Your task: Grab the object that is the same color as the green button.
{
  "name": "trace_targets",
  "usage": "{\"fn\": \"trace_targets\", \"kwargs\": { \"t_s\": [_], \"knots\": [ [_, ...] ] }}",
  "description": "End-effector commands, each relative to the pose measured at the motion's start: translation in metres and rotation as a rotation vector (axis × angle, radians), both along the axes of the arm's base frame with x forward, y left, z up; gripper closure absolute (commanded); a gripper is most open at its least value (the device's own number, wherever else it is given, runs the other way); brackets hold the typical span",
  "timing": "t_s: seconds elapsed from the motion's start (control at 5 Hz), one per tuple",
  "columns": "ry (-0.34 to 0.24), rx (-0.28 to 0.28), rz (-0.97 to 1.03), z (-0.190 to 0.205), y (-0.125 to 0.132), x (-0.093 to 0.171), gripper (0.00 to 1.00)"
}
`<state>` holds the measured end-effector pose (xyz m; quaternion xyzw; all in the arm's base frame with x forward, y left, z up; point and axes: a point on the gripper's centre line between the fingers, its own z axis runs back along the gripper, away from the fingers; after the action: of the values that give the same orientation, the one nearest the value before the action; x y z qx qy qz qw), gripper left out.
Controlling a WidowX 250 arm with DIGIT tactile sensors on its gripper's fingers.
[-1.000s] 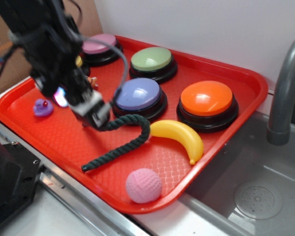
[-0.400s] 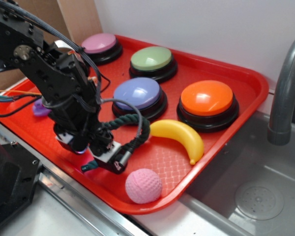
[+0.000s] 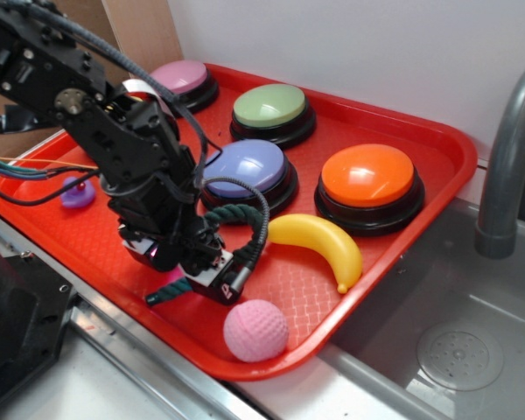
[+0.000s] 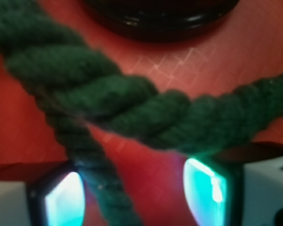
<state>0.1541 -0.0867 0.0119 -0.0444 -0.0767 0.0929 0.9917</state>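
Gripper (image 3: 212, 278) low over the tray's (image 3: 437, 144) near rim; my fingers (image 4: 61, 200) straddle the rope (image 3: 255, 229), apart, not visibly pinching it. Rope curls between the blue button (image 3: 248, 166), banana (image 3: 319, 241) and pink ball (image 3: 255, 329). Green button (image 3: 271, 105) sits well back.

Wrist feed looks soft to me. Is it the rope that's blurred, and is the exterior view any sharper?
Wrist view: the rope fills the frame, close and blurred; cyan glow on both fingers. Exterior view: sharp, evenly lit, soft glare on the green button; the gripper hides the rope's middle.
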Motion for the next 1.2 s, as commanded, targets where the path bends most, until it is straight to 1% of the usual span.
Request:
{"fn": "trace_targets", "kwargs": {
  "t_s": [0.0,0.4,0.6,0.8,1.0],
  "knots": [
    [-0.006,0.007,-0.001,0.002,0.003,-0.003,1.0],
    [-0.004,0.004,-0.023,0.016,0.008,0.001,1.0],
    [0.012,0.0,-0.065,0.041,0.019,0.007,1.0],
    [0.039,0.006,-0.158,0.091,0.043,0.012,1.0],
    [0.034,0.022,-0.165,0.13,0.072,0.008,1.0]
  ]
}}
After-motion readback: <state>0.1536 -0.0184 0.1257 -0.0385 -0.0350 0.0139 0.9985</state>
